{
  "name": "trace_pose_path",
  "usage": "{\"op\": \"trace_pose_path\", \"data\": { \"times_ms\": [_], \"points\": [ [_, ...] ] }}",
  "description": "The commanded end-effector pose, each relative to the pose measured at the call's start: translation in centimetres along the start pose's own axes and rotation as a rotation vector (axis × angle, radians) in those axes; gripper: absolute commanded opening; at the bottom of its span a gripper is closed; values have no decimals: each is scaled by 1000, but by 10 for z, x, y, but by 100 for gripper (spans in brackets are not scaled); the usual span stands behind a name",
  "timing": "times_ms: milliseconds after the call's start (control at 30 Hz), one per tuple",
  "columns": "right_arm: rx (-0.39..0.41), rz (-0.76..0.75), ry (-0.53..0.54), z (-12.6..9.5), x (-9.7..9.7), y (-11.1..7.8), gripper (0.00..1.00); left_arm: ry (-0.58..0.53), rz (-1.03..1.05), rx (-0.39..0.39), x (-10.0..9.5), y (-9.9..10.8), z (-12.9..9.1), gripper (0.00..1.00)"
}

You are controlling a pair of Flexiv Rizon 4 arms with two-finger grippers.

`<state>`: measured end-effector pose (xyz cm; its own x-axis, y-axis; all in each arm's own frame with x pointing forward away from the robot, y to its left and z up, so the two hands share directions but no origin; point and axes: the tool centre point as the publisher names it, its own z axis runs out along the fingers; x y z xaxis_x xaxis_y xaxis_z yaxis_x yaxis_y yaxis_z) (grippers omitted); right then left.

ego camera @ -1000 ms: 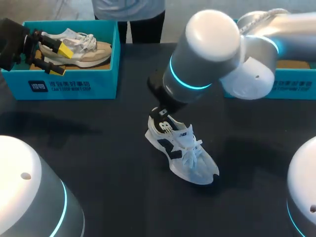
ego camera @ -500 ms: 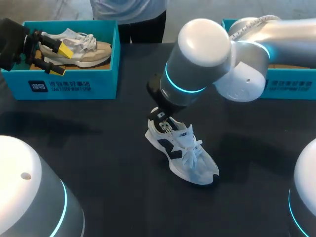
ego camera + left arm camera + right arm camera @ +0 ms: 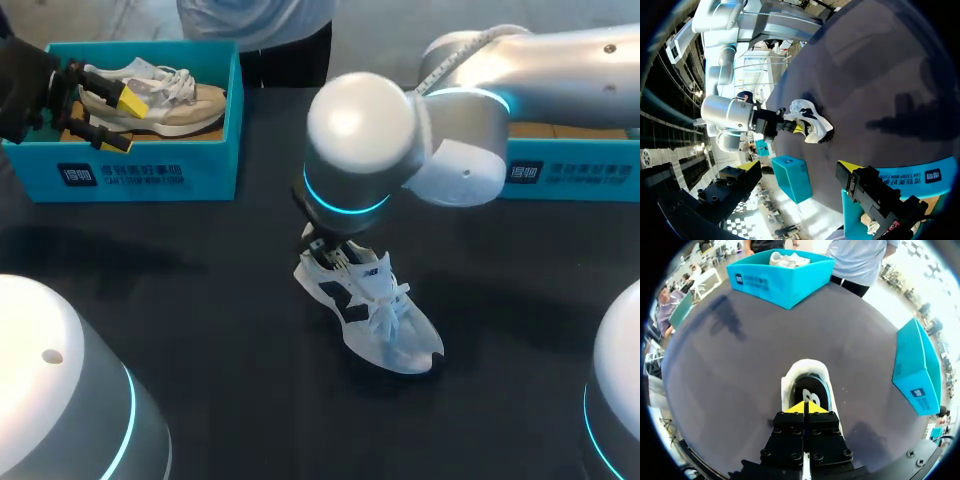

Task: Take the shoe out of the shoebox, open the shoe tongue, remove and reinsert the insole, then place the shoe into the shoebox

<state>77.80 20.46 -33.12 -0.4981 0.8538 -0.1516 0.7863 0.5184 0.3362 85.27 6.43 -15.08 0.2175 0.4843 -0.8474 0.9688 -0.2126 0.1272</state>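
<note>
Sitting on the bench, out of its box: the white shoe

The white shoe (image 3: 372,308) stands on its sole near the middle of the dark bench (image 3: 200,300), well apart from both boxes. Its toe points to the near side and its heel to the far side. The right arm (image 3: 400,150) comes in from the right and hangs over the heel end. The right tool (image 3: 804,408) is right above the shoe's opening. Its two yellow tips are pressed together with no gap. I cannot tell if they pinch any part of the shoe. Just ahead of the tips the black insole (image 3: 809,390) lies inside the shoe, with a white mark on it.

The left tool (image 3: 124,120) is at the far left, over the blue left shoebox (image 3: 150,178). Its fingers are spread wide and grip nothing. A tan shoe (image 3: 180,100) lies in that box, and one yellow tip is over it. The blue right shoebox (image 3: 570,172) sits at the far right, partly hidden by the right arm
</note>
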Motion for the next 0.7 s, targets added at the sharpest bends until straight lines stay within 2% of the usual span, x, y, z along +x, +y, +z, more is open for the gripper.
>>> {"op": "trace_pose_path", "data": {
  "times_ms": [33, 67, 700],
  "points": [
    [6, -5, -43, 2, 3, 0, 0, 0, 2, -1, 0, 0, 0, 100],
    [27, -12, -67, 3, 3, 0, 0, 0, 2, -1, 0, 0, 0, 100],
    [24, -32, -86, 22, -10, 4, 0, 0, 2, -1, 0, 0, 0, 100]
  ]
}}
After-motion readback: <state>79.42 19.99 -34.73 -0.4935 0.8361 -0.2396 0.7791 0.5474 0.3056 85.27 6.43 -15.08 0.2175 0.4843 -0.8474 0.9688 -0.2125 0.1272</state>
